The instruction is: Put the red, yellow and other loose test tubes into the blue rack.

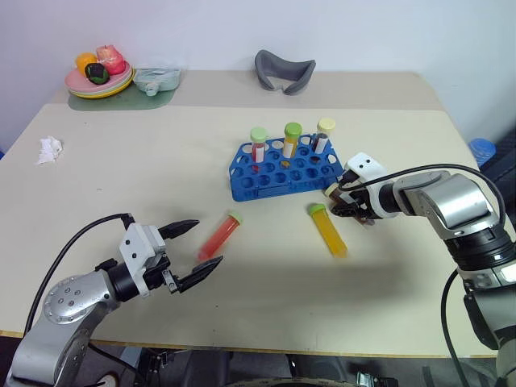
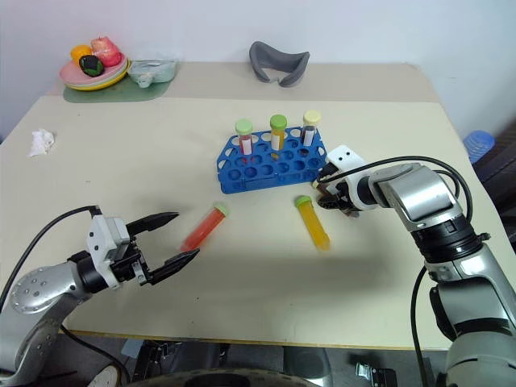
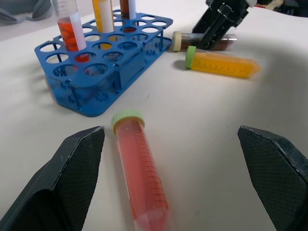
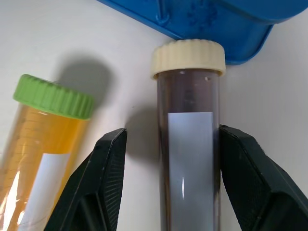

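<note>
The blue rack [image 1: 284,167] stands mid-table, just above the centre of the left eye view, with three capped tubes upright in its back row. Three loose tubes lie on the table [image 1: 161,153] below it. The red tube [image 1: 219,235] lies left of centre, slanting down toward the left gripper [image 1: 197,247], whose fingers stand wide apart with nothing between them — in the left wrist view the tube lies in the gap, ahead of the tips and apart from both. The yellow tube [image 1: 328,230], green-capped, lies right of centre, well apart from the red one. A dark brown tube [image 4: 188,144] with a cream cap lies just beside the rack's right corner, cap toward the rack. The right gripper [image 4: 168,159] straddles this tube; one finger seems to touch its side while the other stands a little off, so a firm clamp cannot be told. The yellow tube lies just outside that second finger.

At the upper left sit a plate of fruit [image 1: 98,79] and a crumpled tissue [image 1: 49,149].
</note>
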Motion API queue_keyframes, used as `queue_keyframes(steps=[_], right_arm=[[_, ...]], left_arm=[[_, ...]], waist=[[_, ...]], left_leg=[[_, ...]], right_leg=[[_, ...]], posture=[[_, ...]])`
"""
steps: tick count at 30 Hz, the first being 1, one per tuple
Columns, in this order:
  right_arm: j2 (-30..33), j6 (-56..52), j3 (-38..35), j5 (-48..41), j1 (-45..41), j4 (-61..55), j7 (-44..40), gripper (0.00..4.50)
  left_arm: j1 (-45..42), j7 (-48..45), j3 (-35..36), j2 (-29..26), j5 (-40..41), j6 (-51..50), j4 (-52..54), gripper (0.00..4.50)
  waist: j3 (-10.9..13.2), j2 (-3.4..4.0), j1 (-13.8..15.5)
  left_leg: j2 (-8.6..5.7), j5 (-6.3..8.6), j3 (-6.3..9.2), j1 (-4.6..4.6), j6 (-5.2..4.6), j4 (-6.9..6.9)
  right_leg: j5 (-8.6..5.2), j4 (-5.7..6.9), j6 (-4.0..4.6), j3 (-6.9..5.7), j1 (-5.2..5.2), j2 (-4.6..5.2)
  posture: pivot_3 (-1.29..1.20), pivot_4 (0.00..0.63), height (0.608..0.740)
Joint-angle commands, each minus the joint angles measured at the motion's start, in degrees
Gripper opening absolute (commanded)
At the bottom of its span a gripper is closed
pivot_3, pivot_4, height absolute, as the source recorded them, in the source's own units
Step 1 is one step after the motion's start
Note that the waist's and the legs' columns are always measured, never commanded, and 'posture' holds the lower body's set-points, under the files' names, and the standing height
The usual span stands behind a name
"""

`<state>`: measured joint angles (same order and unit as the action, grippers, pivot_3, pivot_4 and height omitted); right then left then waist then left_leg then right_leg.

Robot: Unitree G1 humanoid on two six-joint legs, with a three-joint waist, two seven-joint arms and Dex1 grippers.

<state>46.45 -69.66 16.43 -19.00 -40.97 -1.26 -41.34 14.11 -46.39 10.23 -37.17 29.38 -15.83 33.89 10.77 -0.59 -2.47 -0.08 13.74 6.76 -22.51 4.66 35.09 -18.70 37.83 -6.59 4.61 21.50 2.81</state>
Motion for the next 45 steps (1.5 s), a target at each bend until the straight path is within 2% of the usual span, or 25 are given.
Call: queue_keyframes(steps=[1, 2, 10, 14, 22, 25, 28, 30, 32, 36, 41, 45], right_arm=[[-0.13, -0.56, -1.06, -0.39, 0.63, -2.18, -0.59, 2.29], [-0.22, -0.68, -1.25, -0.46, 0.66, -2.39, -0.54, 2.05], [0.19, -0.12, -1.74, -0.11, 2.00, -3.95, -0.47, 2.05], [0.22, 0.59, -2.07, 0.08, 2.45, -4.75, -0.53, 0.89], [0.59, -1.67, -5.51, -1.70, 4.35, -9.74, -0.39, 0.89], [-0.95, -2.46, -9.20, -3.31, 4.66, -11.51, 0.50, 0.89], [-5.93, 1.31, -18.84, -9.14, 5.97, -12.82, -0.59, 0.89], [-11.94, 6.20, -27.93, -15.70, 7.28, -13.43, -2.11, 0.89], [-17.04, 10.67, -33.58, -20.47, 8.42, -13.77, -2.80, 0.89], [-24.40, 22.93, -37.21, -23.40, 9.95, -13.53, -3.77, 0.89], [-30.71, 39.27, -36.90, -19.40, 10.36, -7.30, -1.63, 0.89], [-36.94, 54.90, -35.83, -14.89, 8.68, 3.26, -0.54, 0.89]], left_arm=[[-1.02, -0.57, 0.42, -0.46, 0.60, 0.43, 0.62, 4.50], [-1.26, -0.71, 0.40, -0.46, 0.62, 0.41, 0.38, 4.50], [-1.78, -1.61, 0.52, -0.21, 0.84, 0.50, -0.21, 4.50], [-1.75, -1.62, 0.51, 0.07, 0.89, 0.47, -0.33, 4.50], [-1.28, -1.57, 0.31, 0.64, 0.85, 0.59, -0.35, 4.50], [-1.63, -1.77, 0.31, 0.66, 0.72, 0.81, -0.88, 4.50], [-1.83, -1.76, 0.36, 0.83, 0.62, 1.04, -1.10, 4.50], [-1.87, -1.54, 0.23, 1.24, 0.62, 1.14, -1.16, 4.50], [-1.97, -1.35, -0.07, 1.72, 0.53, 1.18, -1.27, 4.50], [-3.04, -1.04, -0.26, 2.27, 0.61, 1.07, -1.84, 4.50], [-4.70, -1.20, -0.46, 2.83, 0.59, 1.31, -3.27, 4.50], [-5.27, -1.83, -0.62, 3.10, 0.37, 2.05, -4.58, 4.50]], waist=[[0.00, 0.00, -0.04], [0.00, 0.00, -0.08], [0.00, 0.00, -0.03], [0.00, 0.00, -0.04], [0.01, 0.00, 0.00], [0.02, 0.01, -0.05], [0.04, -0.02, -0.04], [0.06, -0.03, -0.01], [0.09, -0.01, -0.01], [0.09, -0.01, -0.01], [0.10, 0.01, -0.19], [0.10, 0.01, -0.33]], left_leg=[[0.00, 0.00, 0.00, 0.00, 0.00, 0.00], [0.00, 0.00, 0.00, 0.00, 0.00, 0.00], [0.00, 0.00, 0.00, 0.00, 0.00, 0.01], [0.00, 0.00, 0.00, 0.00, 0.00, 0.00], [0.00, 0.00, 0.00, 0.00, 0.00, 0.00], [0.00, 0.00, 0.00, 0.00, 0.00, 0.00], [0.00, 0.00, 0.00, 0.00, 0.00, 0.00], [0.00, 0.00, 0.00, 0.00, -0.01, -0.01], [0.01, 0.01, 0.02, 0.00, -0.01, -0.02], [0.00, 0.01, 0.01, 0.00, -0.01, 0.01], [0.00, 0.01, 0.01, 0.05, -0.01, 0.02], [0.02, 0.00, 0.01, 0.09, -0.01, 0.00]], right_leg=[[0.00, 0.00, 0.00, 0.00, 0.00, 0.00], [0.00, 0.00, 0.00, 0.00, 0.00, 0.00], [0.00, 0.00, 0.00, 0.00, 0.00, 0.00], [0.00, 0.00, 0.00, 0.00, 0.00, 0.00], [0.00, 0.00, 0.00, 0.00, 0.00, 0.00], [0.00, 0.01, 0.00, 0.00, 0.00, 0.00], [0.00, 0.01, 0.00, 0.00, 0.00, -0.01], [0.00, 0.01, 0.00, 0.00, -0.01, -0.02], [0.00, 0.02, -0.01, -0.02, -0.03, -0.04], [0.01, 0.04, -0.02, -0.01, -0.04, -0.02], [0.01, 0.12, -0.02, 0.00, -0.03, -0.03], [0.01, 0.18, -0.01, 0.00, -0.01, -0.05]], posture=[[0.00, 0.150, 0.740], [0.00, 0.150, 0.740], [0.00, 0.150, 0.740], [0.00, 0.150, 0.740], [0.00, 0.150, 0.740], [0.00, 0.150, 0.740], [0.00, 0.150, 0.740], [0.00, 0.150, 0.740], [0.00, 0.150, 0.740], [0.00, 0.150, 0.740], [0.00, 0.150, 0.740], [0.00, 0.150, 0.740]])
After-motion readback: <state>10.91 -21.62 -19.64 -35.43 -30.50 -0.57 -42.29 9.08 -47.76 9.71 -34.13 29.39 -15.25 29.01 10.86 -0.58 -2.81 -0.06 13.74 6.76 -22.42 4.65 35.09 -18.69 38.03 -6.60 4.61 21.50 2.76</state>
